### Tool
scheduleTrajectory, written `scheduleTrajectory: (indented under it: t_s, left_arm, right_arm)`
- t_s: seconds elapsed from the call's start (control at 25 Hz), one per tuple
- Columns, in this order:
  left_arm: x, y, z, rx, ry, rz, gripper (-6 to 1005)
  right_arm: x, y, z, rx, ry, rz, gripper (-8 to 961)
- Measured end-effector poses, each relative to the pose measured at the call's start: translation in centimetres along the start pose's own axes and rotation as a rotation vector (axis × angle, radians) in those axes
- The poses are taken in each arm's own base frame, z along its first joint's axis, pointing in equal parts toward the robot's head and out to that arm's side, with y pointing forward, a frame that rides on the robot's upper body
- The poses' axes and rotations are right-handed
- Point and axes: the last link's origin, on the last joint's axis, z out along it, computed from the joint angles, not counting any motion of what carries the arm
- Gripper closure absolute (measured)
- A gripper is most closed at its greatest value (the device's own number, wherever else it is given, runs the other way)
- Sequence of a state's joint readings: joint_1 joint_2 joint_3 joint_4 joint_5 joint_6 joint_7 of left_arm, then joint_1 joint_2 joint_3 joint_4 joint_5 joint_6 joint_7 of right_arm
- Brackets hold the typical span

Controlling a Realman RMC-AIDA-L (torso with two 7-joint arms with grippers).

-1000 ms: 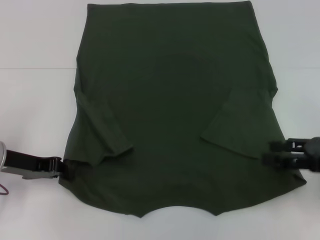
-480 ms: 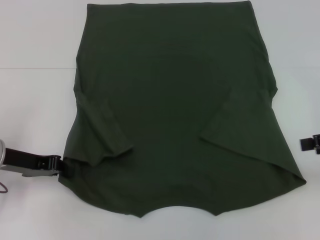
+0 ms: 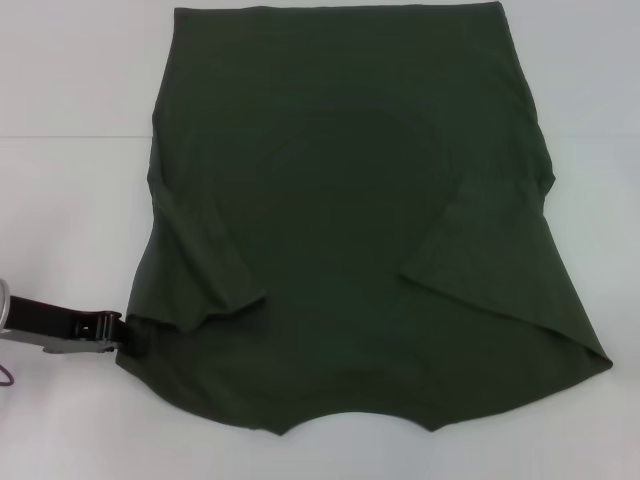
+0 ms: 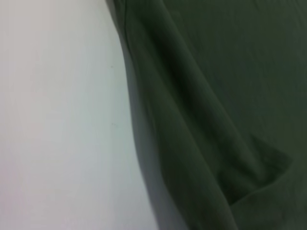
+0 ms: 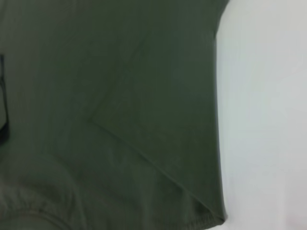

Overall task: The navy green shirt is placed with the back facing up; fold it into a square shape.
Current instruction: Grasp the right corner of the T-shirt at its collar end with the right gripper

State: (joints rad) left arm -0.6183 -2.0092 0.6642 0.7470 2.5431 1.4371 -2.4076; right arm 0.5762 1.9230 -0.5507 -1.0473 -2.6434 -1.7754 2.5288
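The navy green shirt (image 3: 350,220) is laid flat on the white tabletop (image 3: 70,200), neckline toward the robot and hem at the far edge, so that its long axis runs away from the body. Both sleeves are seen folded inward over the back panel. The left gripper (image 3: 118,335) is recorded at the near left corner of the garment, level with the shoulder edge and touching or just at the cloth; whether it is clenched on the fabric or released cannot be told. The right gripper is absent from the head view, but it is open; in its wrist view the shirt's right shoulder corner (image 5: 211,218) is shown. The left arm is judged the nearer for any lengthwise fold toward the hem.
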Motion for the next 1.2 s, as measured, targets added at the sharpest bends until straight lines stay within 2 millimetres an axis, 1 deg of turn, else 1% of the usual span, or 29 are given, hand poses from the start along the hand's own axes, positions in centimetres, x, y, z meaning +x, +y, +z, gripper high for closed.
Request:
scheduleTrajectory:
  t_s: [0.68, 1.0, 1.2]
  left_arm:
    - [-0.1, 0.1, 0.0, -0.006, -0.001, 0.009, 966]
    - [-0.2, 0.1, 0.1, -0.008, -0.003, 0.011, 966]
    - [-0.3, 0.1, 0.2, -0.008, -0.002, 0.014, 966]
  right_arm:
    - [0.0, 0.0, 3.6, 0.014, 0.045, -0.01, 208]
    - [-0.2, 0.7, 5.4, 0.001, 0.064, -0.029, 209]
    - [-0.3, 0.9, 6.0, 0.007, 0.069, -0.041, 209]
